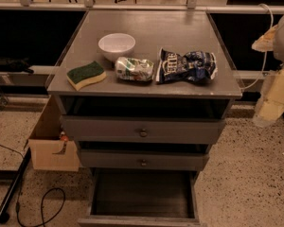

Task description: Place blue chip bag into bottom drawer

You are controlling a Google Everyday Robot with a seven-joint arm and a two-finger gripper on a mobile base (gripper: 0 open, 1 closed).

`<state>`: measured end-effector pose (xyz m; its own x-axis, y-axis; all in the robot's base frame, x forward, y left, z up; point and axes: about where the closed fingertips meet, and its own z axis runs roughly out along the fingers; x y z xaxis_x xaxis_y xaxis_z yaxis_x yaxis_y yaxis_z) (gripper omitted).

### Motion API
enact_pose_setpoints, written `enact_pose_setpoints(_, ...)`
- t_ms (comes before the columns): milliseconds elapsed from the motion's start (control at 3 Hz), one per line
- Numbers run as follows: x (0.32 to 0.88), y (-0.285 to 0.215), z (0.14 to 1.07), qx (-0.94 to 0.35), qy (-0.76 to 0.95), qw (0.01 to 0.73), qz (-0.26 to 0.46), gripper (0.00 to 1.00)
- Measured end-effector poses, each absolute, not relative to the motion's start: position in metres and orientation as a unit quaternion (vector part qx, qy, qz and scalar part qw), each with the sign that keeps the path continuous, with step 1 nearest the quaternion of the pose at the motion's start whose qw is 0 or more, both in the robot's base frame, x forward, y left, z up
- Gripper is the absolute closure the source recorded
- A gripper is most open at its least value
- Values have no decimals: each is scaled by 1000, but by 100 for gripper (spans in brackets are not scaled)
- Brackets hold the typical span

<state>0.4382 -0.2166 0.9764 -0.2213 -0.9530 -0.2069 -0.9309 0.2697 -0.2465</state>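
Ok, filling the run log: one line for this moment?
navy foil chip bag on cabinet top | bottom grey drawer open | gripper right of cabinet

Lab-like test space, speckled floor (255, 174), metal railings (132, 6), loose cables (42, 207), pincer (267, 105) far right

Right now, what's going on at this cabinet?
The blue chip bag has not been picked up yet. It lies on the cabinet top, just right of a green-and-white bag. The bottom drawer stands pulled open. The hand hangs at the right edge of the view, beside the cabinet and apart from the bag.
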Motion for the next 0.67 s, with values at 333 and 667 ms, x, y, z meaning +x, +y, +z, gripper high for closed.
enact_pose_setpoints(333,438,-217,976,-603,781,159,-35,0)
enact_pose_setpoints(667,444,-216,981,-604,776,180,-20,0)
